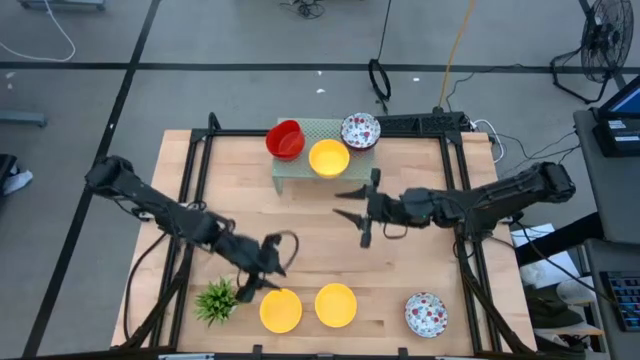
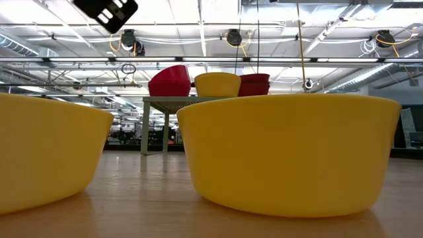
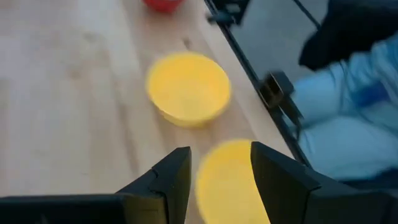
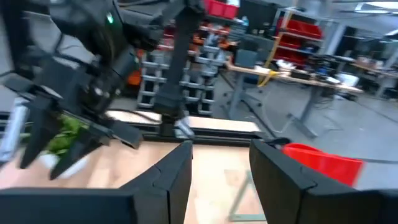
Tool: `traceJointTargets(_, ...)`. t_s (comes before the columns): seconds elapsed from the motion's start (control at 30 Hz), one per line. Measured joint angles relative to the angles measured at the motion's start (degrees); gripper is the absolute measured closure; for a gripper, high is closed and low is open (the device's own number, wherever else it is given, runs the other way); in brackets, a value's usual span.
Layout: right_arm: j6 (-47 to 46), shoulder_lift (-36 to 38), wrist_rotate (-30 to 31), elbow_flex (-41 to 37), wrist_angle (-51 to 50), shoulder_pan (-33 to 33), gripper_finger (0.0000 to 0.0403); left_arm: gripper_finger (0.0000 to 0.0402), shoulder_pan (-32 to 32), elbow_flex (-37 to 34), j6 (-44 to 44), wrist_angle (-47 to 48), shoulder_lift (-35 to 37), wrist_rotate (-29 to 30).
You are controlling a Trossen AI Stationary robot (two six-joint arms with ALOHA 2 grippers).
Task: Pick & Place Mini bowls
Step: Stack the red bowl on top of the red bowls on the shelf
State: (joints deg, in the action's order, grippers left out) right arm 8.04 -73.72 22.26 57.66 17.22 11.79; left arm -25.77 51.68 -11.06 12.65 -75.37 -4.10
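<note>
Three mini bowls stand on a green rack (image 1: 300, 170) at the table's far edge: red (image 1: 285, 140), yellow (image 1: 329, 158) and white floral (image 1: 360, 130). Along the near edge sit two yellow bowls (image 1: 281, 310) (image 1: 336, 305) and another floral bowl (image 1: 426, 314). My left gripper (image 1: 262, 280) is open well above the left yellow bowl's far side; in the left wrist view that bowl (image 3: 227, 183) shows between the open gripper (image 3: 219, 155), the second yellow bowl (image 3: 188, 87) beyond. My right gripper (image 1: 342, 203) hangs open over mid-table, holding nothing (image 4: 221, 149).
A spiky green plant (image 1: 217, 300) stands by the near-left corner, close to my left gripper. A black frame (image 1: 460, 200) borders the table's sides. Bare wood lies between the rack and the near row of bowls. A person's blue sleeve (image 3: 348, 124) shows beyond the near edge.
</note>
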Motion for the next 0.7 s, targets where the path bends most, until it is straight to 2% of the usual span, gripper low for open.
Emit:
traceJointTargets(0.37,-7.3,0.0,0.1,0.0,-4.3,6.4,0.0252,0.0234,-10.7,0.0,-8.0,-3.3,-11.5,-2.2)
traceJointTargets(0.7,-12.5,0.0,0.1,0.0,-4.3,9.6,0.0257,0.0234,-16.3,0.0,-9.0,-10.4,-20.5,-0.8)
